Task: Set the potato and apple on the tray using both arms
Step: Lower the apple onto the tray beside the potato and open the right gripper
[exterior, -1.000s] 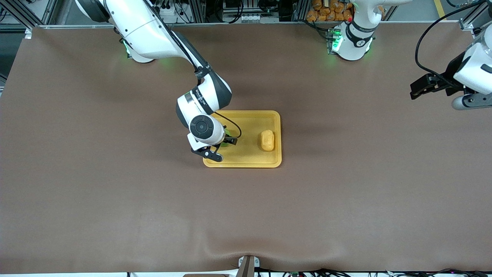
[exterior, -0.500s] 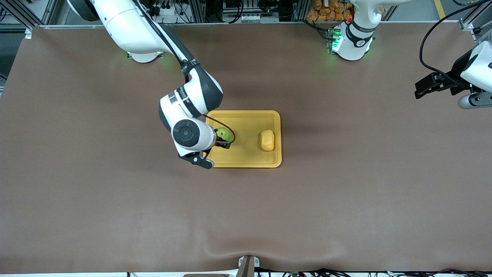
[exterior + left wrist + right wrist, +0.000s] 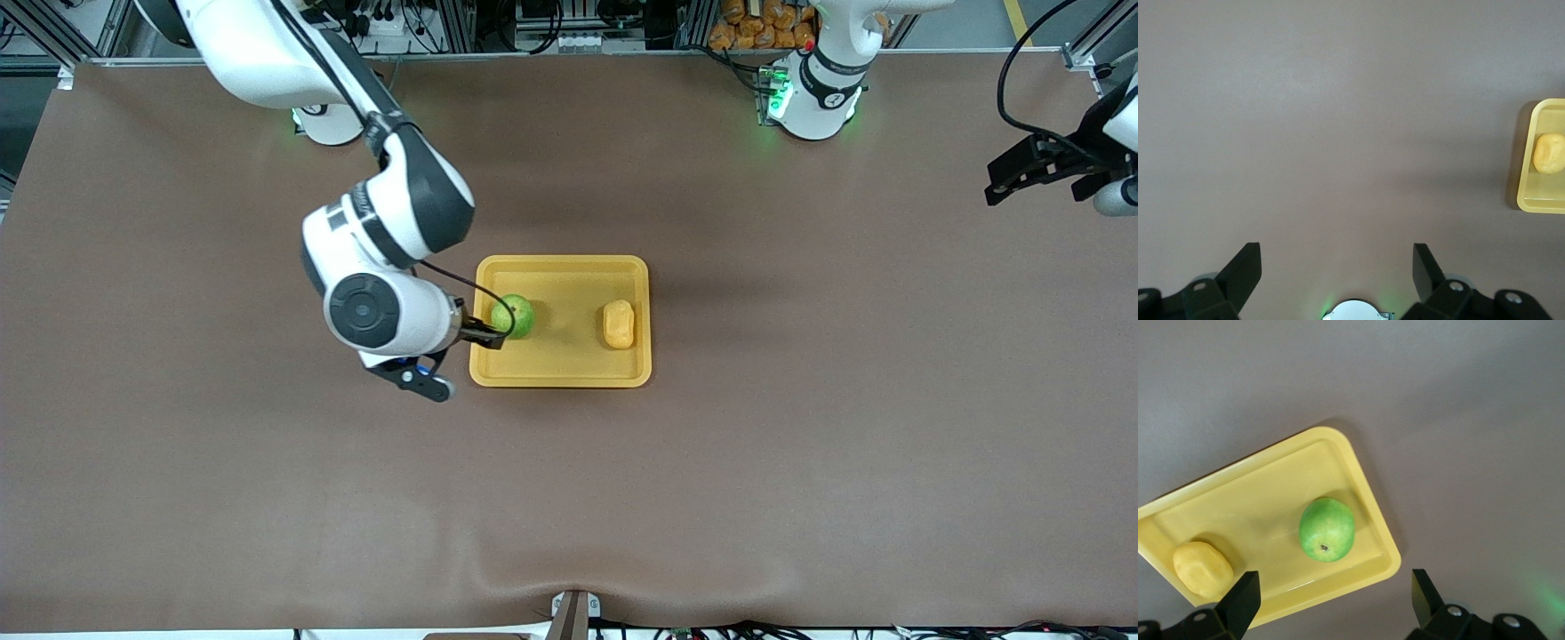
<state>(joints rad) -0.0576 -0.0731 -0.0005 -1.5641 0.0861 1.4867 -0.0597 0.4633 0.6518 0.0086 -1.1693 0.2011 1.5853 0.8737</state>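
Front view shows one tray (image 3: pixel 560 373) near the middle of the table, a bit toward the edge where the robot bases stand. One apple (image 3: pixel 514 316) and one potato (image 3: pixel 618 324) both lie on the tray, well apart from each other. The apple sits at the tray end toward the right arm's end of the table, and the potato at the end toward the left arm's. The potato's long side runs from the bases' edge toward the front camera's edge. The right gripper (image 3: pixel 486 338) is up over the tray's rim, just beside the apple, and the apple lies from it toward the potato. In the right wrist view its two fingers stand wide apart with nothing between them. The left gripper (image 3: pixel 1009 173) is up over the table in front of the left arm's base, well away from the tray, and it waits. In the left wrist view its fingers (image 3: pixel 1245 273) are also spread wide and hold nothing. The right arm is much nearer to the tray. Both things look placed, so I think the job is about done.
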